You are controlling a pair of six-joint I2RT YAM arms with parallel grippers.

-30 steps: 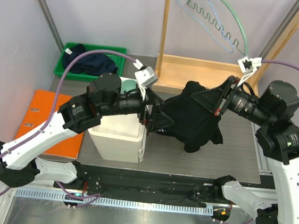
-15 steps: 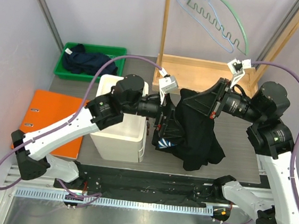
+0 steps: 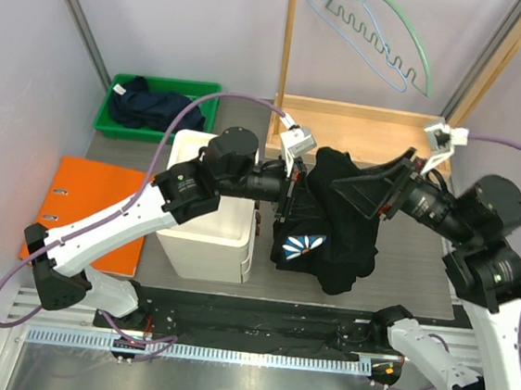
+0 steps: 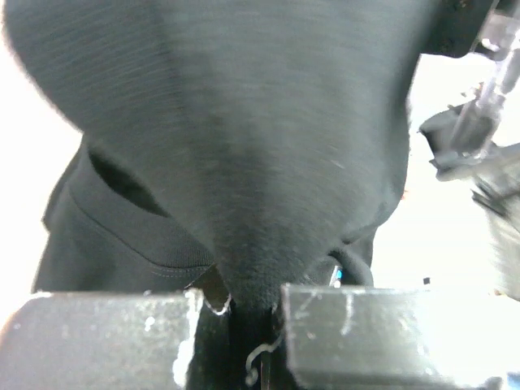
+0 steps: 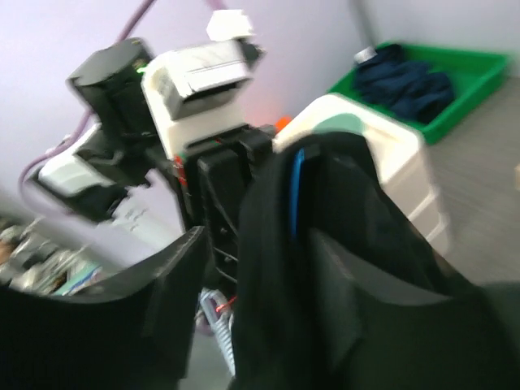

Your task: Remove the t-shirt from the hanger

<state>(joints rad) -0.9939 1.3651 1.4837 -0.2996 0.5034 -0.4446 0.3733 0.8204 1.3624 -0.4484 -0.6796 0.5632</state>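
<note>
wide grey table (image 3: pixel 421 268) underneath, and the black t-shirt (image 3: pixel 334 245) is hanging above its middle, slung between the two arms just right of the white bin (image 3: pixel 205 236), so it can drape freely. at the far side, the wooden rack (image 3: pixel 283 67) carries spare hangers (image 3: pixel 379 40) high up, out of the way. far left, a green tray (image 3: pixel 165 82) holds dark cloth, likely where clothes end up. the left gripper (image 3: pixel 289 207) is clamped tight on a bunched fold of the shirt, and its wrist view shows cloth squeezed between the pads (image 4: pixel 114 341). that looks like the anchor for pulling. the right gripper (image 3: pixel 354 191) has its jaws parted, straddling the top of the shirt rather than pinching it. a thin blue strip (image 5: pixel 297 191) peeks from the fabric there, probably the edge of the print, and the shirt looks already off the hanger. smallest detail: a white and blue sunburst print (image 3: pixel 306 246) on the shirt, with no readable lettering anywhere.
</note>
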